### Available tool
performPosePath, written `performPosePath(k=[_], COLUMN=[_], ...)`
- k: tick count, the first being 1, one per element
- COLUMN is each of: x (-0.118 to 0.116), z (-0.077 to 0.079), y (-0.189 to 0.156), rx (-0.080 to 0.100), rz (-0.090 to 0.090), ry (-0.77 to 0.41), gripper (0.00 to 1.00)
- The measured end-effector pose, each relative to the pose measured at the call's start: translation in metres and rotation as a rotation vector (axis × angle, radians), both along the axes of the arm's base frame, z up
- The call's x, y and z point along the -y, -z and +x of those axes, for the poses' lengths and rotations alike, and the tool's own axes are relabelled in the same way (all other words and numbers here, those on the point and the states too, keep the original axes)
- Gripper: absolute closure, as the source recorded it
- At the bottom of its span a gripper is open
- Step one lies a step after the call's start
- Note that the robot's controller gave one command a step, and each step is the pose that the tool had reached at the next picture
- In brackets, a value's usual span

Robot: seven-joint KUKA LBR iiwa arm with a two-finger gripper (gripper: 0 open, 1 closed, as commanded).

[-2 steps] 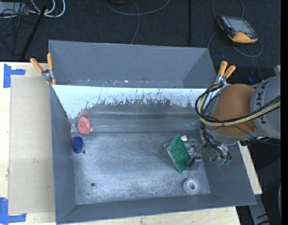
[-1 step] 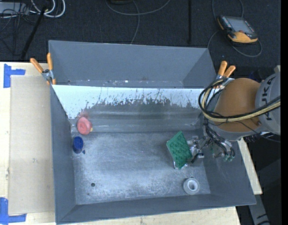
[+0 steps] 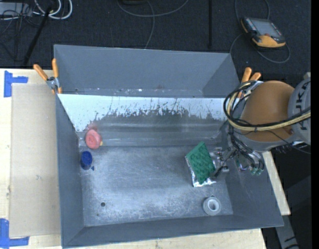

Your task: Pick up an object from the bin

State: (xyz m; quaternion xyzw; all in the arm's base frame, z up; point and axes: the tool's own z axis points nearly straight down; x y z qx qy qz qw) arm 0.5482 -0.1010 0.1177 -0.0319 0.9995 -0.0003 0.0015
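Front right of the grey metal bin (image 3: 149,191), nearest the camera: small silver-white ring (image 3: 211,205), flat on the floor, apart from everything else. Front left: tiny dark speck (image 3: 102,205), too small to identify. Further back, right of centre and close to the right wall: green studded plate (image 3: 198,158) with a pale silvery strip along its near edge, set at a slant to the walls. Looks like the task's thing. Right at that plate's right edge: claw (image 3: 220,166), touching it or just beside it. Can't tell whether apart, together or clamped on the plate, with dark hardware and wiring bunched there. About the same depth on the left side, well apart from the claw: small blue round piece (image 3: 86,160). Just behind it, at the foot of the back slope: pink ball-like piece (image 3: 93,138), near the blue one, contact unclear. Behind and right of the claw, over the bin's right rim: orange wrist cover (image 3: 265,105) with yellow and black cables (image 3: 273,123) looped round it.
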Motion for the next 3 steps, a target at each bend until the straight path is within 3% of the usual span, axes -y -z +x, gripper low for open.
performPosePath(k=[1, 2, 3], x=[-0.001, -0.002, -0.002], z=[0.001, 0.003, 0.004], y=[-0.005, -0.06, -0.079], rx=[-0.002, 0.004, 0.001], rz=[0.0, -0.001, 0.0], ry=[-0.003, -0.007, -0.008], gripper=[1.0, 1.0, 1.0])
